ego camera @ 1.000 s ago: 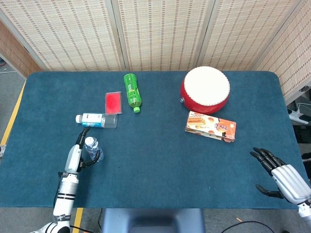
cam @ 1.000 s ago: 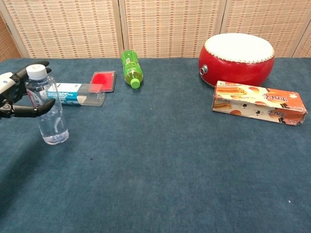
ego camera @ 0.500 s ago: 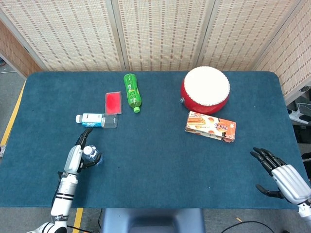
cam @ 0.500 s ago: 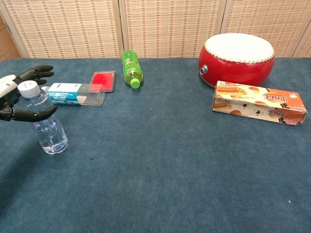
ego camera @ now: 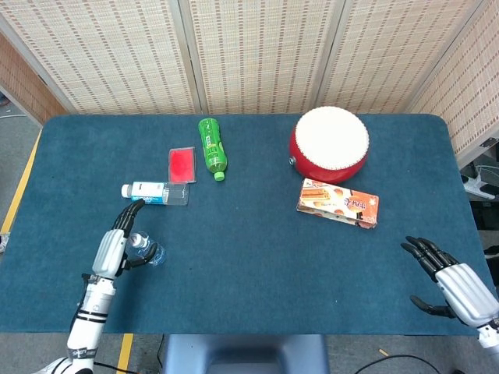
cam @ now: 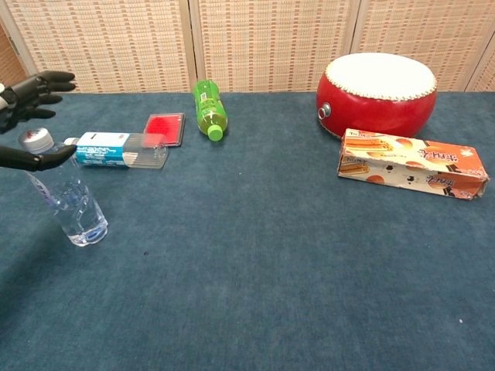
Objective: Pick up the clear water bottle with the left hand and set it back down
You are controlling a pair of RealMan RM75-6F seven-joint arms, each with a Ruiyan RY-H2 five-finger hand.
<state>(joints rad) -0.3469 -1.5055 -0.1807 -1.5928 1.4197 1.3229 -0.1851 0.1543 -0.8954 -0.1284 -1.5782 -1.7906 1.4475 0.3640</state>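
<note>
The clear water bottle (cam: 68, 198) has its base on the blue table (cam: 255, 255) at the near left and leans left, its white cap toward my left hand. In the head view the bottle (ego camera: 144, 248) shows just right of that hand. My left hand (cam: 25, 116) is at the frame's left edge with its fingers spread wide, the upper ones well above the cap. The thumb lies across the bottle's neck; I cannot tell if it touches. The same left hand (ego camera: 117, 241) appears in the head view. My right hand (ego camera: 454, 284) hovers open at the near right corner, holding nothing.
Another clear bottle, with a blue-and-white label (cam: 122, 148), lies just behind the bottle, with a red case (cam: 163, 128) and a green bottle (cam: 207, 108) on its side further back. A red drum (cam: 377, 86) and a biscuit box (cam: 414, 164) sit on the right.
My left hand has risen a little, off the bottle's body. The bottle has come down and tipped from upright to a left lean. The right hand has not moved.
</note>
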